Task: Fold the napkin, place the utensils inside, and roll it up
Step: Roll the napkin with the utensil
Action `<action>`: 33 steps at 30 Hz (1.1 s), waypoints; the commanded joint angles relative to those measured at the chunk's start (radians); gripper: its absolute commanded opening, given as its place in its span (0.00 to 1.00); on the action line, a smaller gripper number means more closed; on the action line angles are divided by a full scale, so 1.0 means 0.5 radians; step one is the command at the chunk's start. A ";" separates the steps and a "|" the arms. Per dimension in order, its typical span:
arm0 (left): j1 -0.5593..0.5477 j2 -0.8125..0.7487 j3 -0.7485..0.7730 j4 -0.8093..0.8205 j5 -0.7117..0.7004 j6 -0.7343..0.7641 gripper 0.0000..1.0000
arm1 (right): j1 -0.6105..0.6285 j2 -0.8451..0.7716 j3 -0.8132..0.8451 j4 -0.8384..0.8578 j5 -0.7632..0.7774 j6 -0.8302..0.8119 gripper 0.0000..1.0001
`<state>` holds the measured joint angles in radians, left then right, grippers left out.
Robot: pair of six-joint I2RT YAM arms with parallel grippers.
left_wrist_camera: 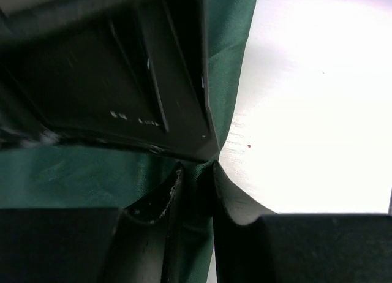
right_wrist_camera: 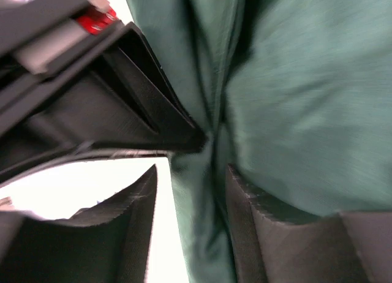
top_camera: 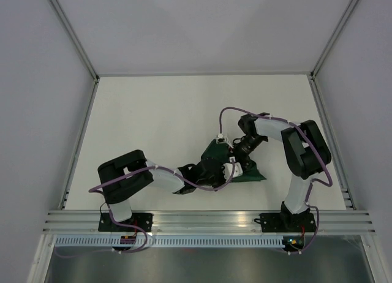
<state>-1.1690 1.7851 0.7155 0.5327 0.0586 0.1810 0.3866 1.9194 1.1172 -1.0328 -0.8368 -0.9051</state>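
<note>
The dark green napkin [top_camera: 252, 176] lies bunched up near the middle of the table, between both gripper heads. My left gripper [top_camera: 215, 171] is shut on a fold of it. In the left wrist view the cloth [left_wrist_camera: 73, 173] is pinched between the two fingers [left_wrist_camera: 147, 234]. My right gripper [top_camera: 236, 160] meets it from the far right and stands open. In the right wrist view a fold of napkin [right_wrist_camera: 306, 111] hangs between the fingers [right_wrist_camera: 135, 234], with white table showing beside the left one. The utensils are hidden.
The white table [top_camera: 184, 111] is boxed in by pale walls on three sides. A ribbed aluminium rail [top_camera: 202, 218] runs along the near edge by the arm bases. Purple cables loop over both arms.
</note>
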 commanded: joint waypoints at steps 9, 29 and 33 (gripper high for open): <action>0.347 0.136 -0.127 -0.240 0.705 -0.509 0.02 | -0.304 -0.773 -0.252 0.516 0.050 0.083 0.60; 0.761 0.636 0.158 -0.277 1.647 -0.822 0.02 | 0.362 -1.740 -1.375 1.605 0.777 0.104 0.68; 0.789 0.663 0.177 -0.274 1.720 -0.850 0.02 | 0.496 -1.700 -1.440 1.734 0.876 0.098 0.68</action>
<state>-0.7803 2.0319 0.8505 0.5827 0.9314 -0.2424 0.6018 1.0626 0.4141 -0.2825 -0.4671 -0.8577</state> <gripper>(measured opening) 0.247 0.678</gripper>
